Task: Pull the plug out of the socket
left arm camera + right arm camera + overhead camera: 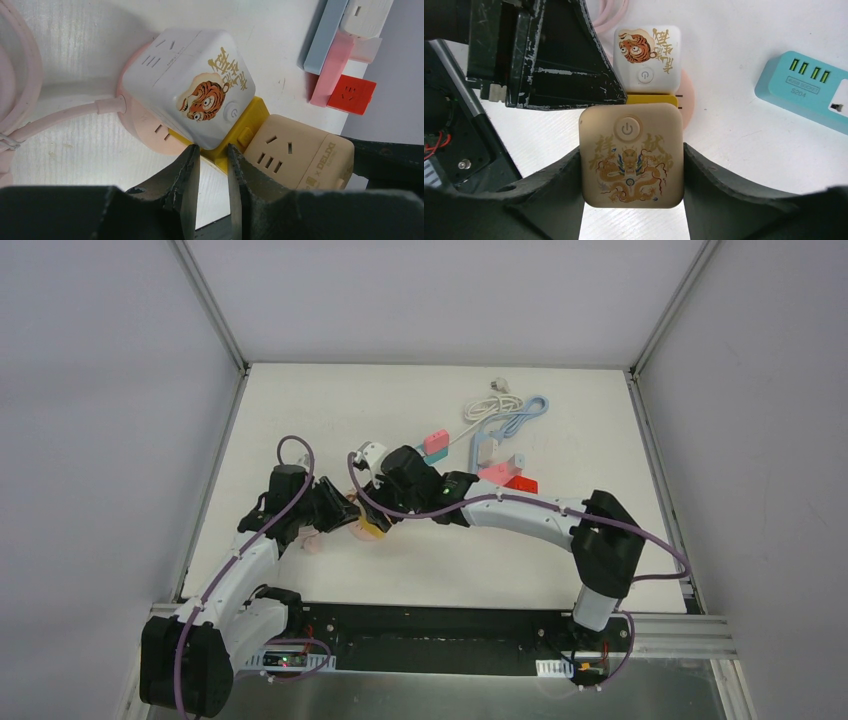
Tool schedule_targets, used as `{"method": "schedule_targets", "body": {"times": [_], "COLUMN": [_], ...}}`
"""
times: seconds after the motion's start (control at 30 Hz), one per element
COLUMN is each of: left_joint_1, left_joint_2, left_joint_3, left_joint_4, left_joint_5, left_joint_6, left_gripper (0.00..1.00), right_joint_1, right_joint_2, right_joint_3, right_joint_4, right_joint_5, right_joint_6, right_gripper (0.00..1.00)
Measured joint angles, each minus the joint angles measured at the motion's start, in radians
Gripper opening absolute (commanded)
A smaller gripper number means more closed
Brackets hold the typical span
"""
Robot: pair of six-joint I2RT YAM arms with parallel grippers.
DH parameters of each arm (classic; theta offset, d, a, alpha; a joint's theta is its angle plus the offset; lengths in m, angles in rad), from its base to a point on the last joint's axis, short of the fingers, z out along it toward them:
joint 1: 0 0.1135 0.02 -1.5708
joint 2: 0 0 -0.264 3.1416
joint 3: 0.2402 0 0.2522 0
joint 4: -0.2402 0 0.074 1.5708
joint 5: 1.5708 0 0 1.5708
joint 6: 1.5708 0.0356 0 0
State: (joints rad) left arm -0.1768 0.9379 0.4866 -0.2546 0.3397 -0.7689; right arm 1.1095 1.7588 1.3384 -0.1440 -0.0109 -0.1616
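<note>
The right gripper (631, 172) stood about half open, its two black fingers pressed against opposite sides of a beige rounded plastic cube socket (631, 135) at the lower centre of the right wrist view. That cube's face carried a round power button above a gold dragon flanked by gold characters too ornate to read. In the left wrist view its side read "x DELIXI".

The left gripper (214, 165) was closed to a narrow slit at the bottom centre of its own view, with the corner of a yellow plastic piece (255, 112) between the tips. The yellow piece sat between the beige cube, at its lower right, and a white rounded plastic cube socket (185, 75), at its upper left, and touched both. The white cube bore an orange tiger face, gold characters I could not read, and a power button. It sat on a pale pink round base (145, 132), and a pink cable (60, 117) ran off to the left edge.

At the right of the right wrist view a teal power strip (809, 90) lay on the white table (749, 150), with four green-lit ports and a label ending "S204".
</note>
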Motion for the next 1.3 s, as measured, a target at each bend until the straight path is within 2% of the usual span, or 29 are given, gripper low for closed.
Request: {"method": "schedule_targets", "body": {"times": [0.23, 0.47, 0.77, 1.03, 1.3], "left_joint_1": [-0.002, -0.006, -0.008, -0.014, -0.021], "left_joint_2": [0.002, 0.003, 0.005, 0.004, 0.004], "left_joint_3": [-0.003, -0.003, -0.003, 0.002, 0.003], "left_joint_4": [0.018, 0.013, 0.018, 0.004, 0.011], "left_joint_5": [0.0, -0.002, -0.003, -0.008, -0.019], "left_joint_6": [-0.002, -0.001, -0.002, -0.001, -0.002], "left_gripper": [0.25, 0.25, 0.24, 0.24, 0.24], "right_joint_1": [-0.082, -0.016, -0.084, -0.018, -0.108], "right_joint_2": [0.0, 0.011, 0.011, 0.027, 0.004], "right_joint_3": [-0.011, 0.029, 0.021, 0.071, -0.003], "right_joint_4": [0.027, -0.04, -0.019, -0.093, 0.015], "right_joint_5": [-0.147, -0.029, -0.161, -0.042, -0.2], "right_joint_6": [0.085, -0.001, 0.067, -0.033, 0.088], "right_gripper": [0.0, 0.0, 0.0, 0.0, 0.0]}}
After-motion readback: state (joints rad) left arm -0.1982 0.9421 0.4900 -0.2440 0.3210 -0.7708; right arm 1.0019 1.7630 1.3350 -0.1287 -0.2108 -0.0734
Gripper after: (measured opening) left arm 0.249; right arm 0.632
